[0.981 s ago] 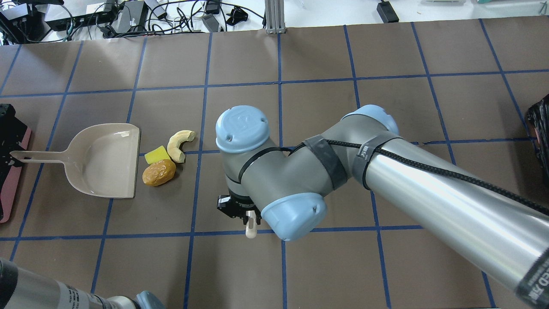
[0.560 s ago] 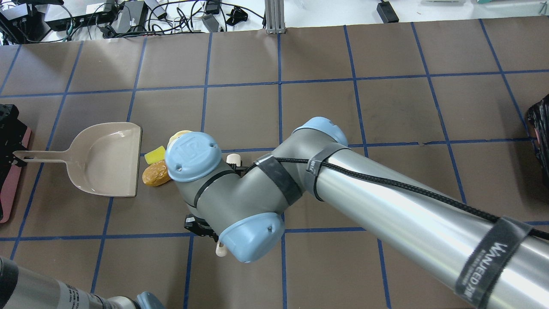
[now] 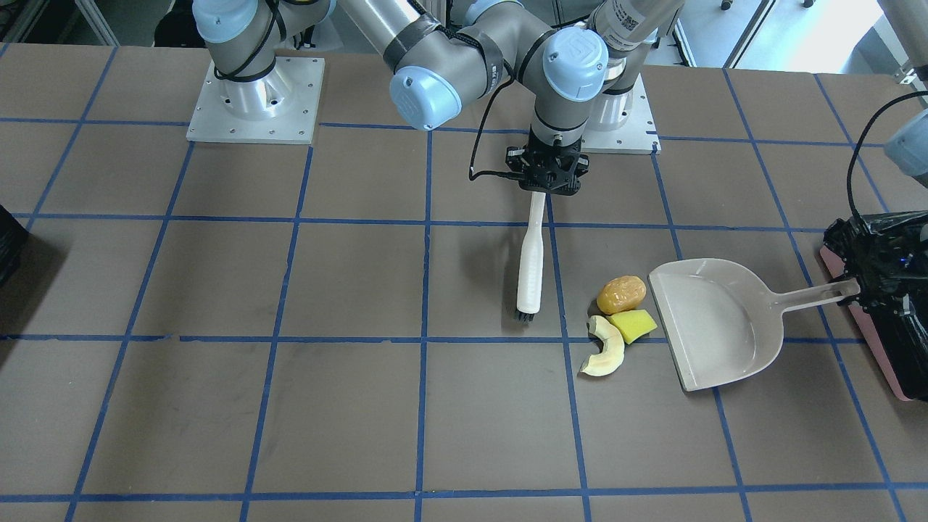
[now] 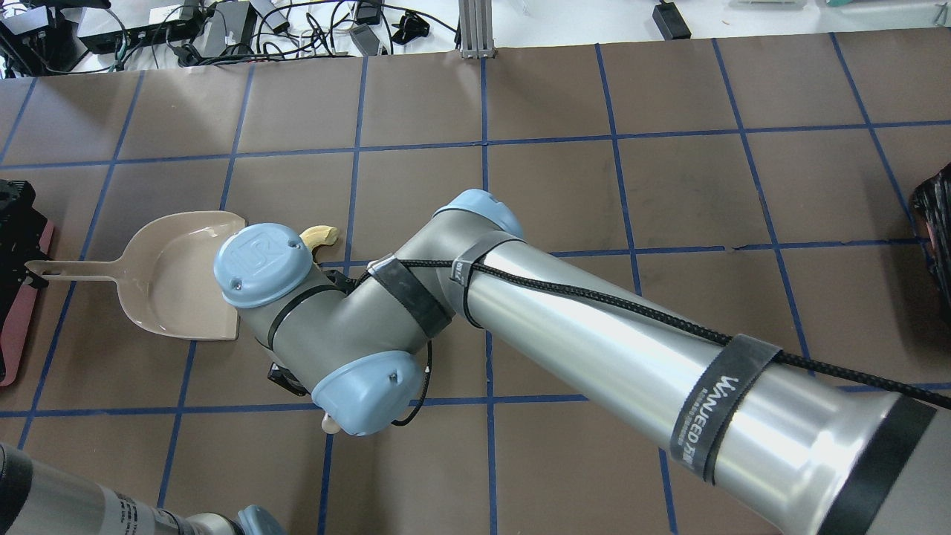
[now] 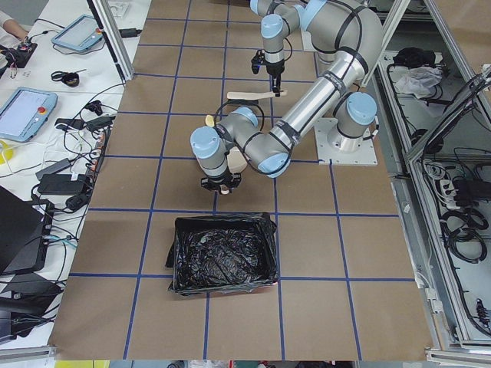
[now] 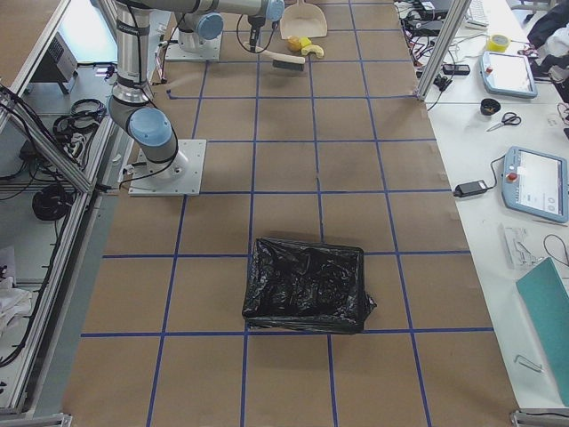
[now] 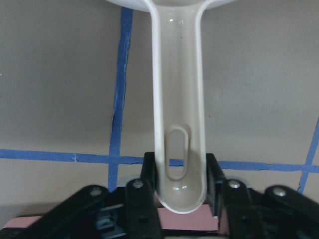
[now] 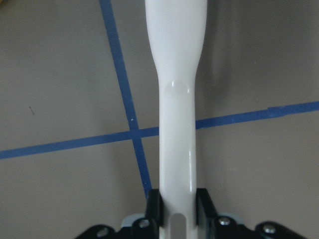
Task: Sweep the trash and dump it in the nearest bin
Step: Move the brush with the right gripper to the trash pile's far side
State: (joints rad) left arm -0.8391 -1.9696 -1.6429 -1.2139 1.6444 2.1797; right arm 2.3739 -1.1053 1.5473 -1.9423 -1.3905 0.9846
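The trash lies in a cluster just off the dustpan's [image 3: 714, 322] open edge: an orange-brown lump [image 3: 621, 293], a yellow wedge [image 3: 632, 326] and a cream crescent [image 3: 605, 349]. My right gripper [image 3: 549, 185] is shut on the handle of a white brush [image 3: 531, 264]. The brush's dark bristles hang just above the table a short way from the trash, on the side away from the dustpan. My left gripper [image 7: 179, 174] is shut on the end of the dustpan's handle [image 3: 819, 296], next to the pink-sided bin [image 3: 873, 348]. In the overhead view my right arm hides the lump and wedge; the crescent's tip [image 4: 321, 235] shows.
A second bin lined with a black bag [image 6: 307, 285] stands far off at the table's other end, and its edge also shows in the overhead view [image 4: 935, 223]. Both arm bases [image 3: 254, 101] are bolted at the robot's side. Brown table with blue tape grid.
My right arm has swung left in the overhead view, carrying the brush toward the trash, and now covers the lump and wedge. The dustpan and trash have stayed about where they were.
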